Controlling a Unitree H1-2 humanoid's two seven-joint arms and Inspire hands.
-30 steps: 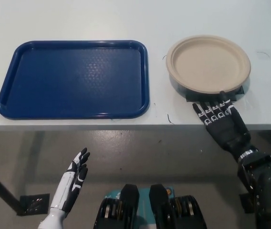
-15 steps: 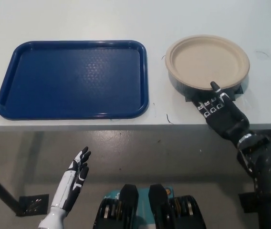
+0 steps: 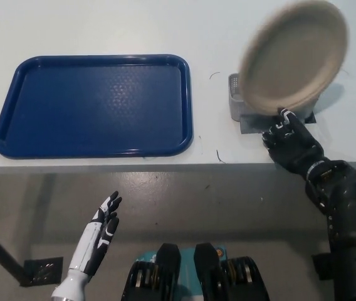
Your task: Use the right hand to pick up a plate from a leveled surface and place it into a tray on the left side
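Observation:
A beige round plate (image 3: 293, 58) is tilted up off the table at the right, its near rim pinched by my black right hand (image 3: 289, 142), which is shut on it near the table's front edge. Under the plate a small grey stand (image 3: 235, 97) on a dark base shows where the plate lay. The blue tray (image 3: 94, 105) lies flat on the white table at the left, with nothing in it. My white left hand (image 3: 98, 238) rests low at the lower left, below the table edge, open with fingers apart.
The white table (image 3: 165, 28) runs across the upper picture; its front edge crosses at about mid height. A few thin dark marks lie on the table between tray and stand. A grey floor shows below the edge.
My right hand has closed on the plate's near rim and lifted it, so the plate now tilts up and the grey stand beneath is uncovered. The left hand has barely moved.

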